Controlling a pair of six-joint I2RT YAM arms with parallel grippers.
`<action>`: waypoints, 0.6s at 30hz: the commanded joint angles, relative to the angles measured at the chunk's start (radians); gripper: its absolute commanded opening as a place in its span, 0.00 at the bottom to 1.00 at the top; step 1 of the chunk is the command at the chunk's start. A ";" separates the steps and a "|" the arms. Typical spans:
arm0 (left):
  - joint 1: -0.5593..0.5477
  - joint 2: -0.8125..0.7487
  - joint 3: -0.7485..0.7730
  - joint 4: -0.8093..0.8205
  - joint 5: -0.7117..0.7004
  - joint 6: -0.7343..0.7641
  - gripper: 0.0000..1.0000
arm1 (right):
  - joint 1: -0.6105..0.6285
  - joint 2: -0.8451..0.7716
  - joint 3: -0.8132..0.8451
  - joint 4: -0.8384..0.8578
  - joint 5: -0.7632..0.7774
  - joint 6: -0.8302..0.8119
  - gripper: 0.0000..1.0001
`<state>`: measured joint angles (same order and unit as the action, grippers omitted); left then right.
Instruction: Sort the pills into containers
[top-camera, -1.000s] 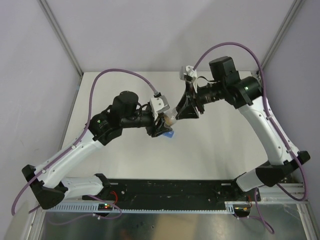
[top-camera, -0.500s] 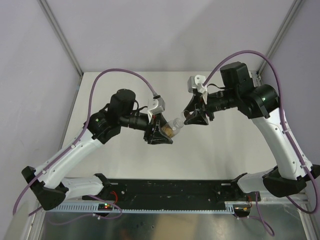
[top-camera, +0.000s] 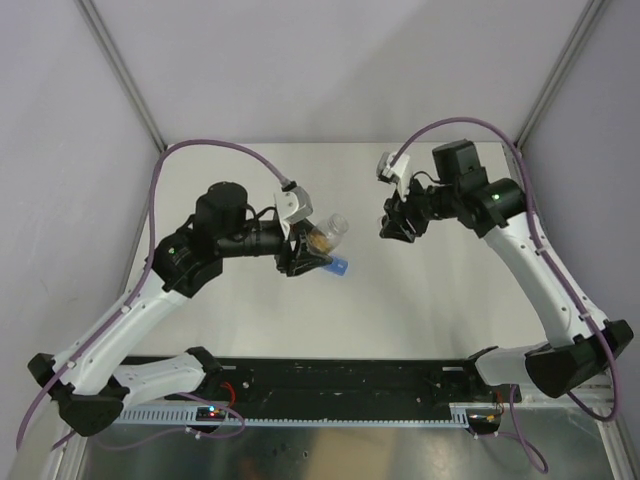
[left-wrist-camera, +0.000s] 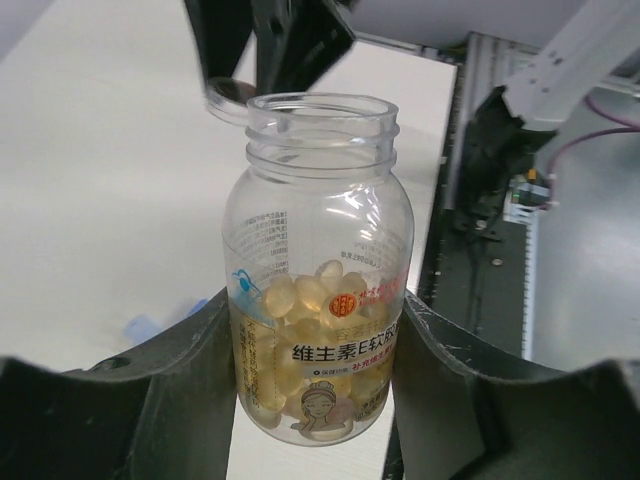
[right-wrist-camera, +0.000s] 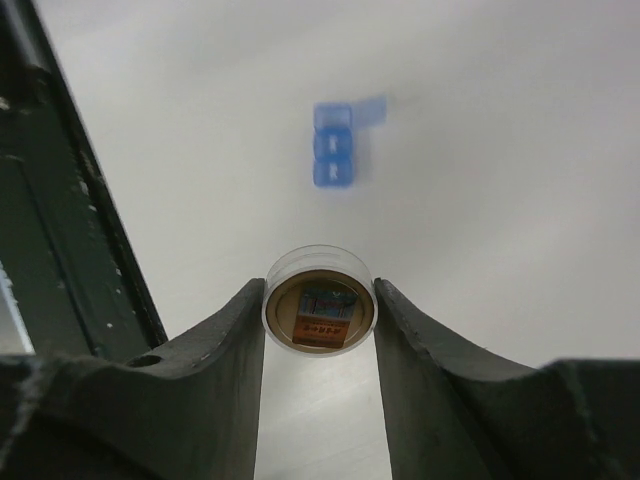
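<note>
top view: the left gripper (top-camera: 313, 248) holds the clear bottle (top-camera: 325, 236) tipped, its lid off. the blue pill box (top-camera: 340, 266) lies on the table (top-camera: 440, 300) close by.
left wrist view: the jaws are partly closed and squeeze the bottle (left-wrist-camera: 320, 300) on both sides. yellow pills (left-wrist-camera: 305, 300) sit low inside.
right wrist view: the right gripper (right-wrist-camera: 319, 300) pinches the lid (right-wrist-camera: 319, 312) tight, well away from the pill box (right-wrist-camera: 335, 145).
do it well: probably tip slowly over one square hole, so few pills fall.
</note>
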<state>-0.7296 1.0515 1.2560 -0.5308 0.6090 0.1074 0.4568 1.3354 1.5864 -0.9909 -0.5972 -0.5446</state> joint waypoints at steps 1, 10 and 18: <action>0.014 -0.038 -0.013 0.030 -0.154 0.062 0.00 | -0.010 0.013 -0.141 0.146 0.182 0.069 0.17; 0.021 -0.084 -0.049 0.030 -0.257 0.092 0.00 | -0.065 0.208 -0.301 0.313 0.322 0.132 0.17; 0.019 -0.110 -0.079 0.030 -0.278 0.096 0.00 | -0.083 0.409 -0.341 0.389 0.386 0.153 0.19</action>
<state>-0.7166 0.9688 1.1805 -0.5369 0.3599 0.1783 0.3767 1.6871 1.2549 -0.6773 -0.2581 -0.4175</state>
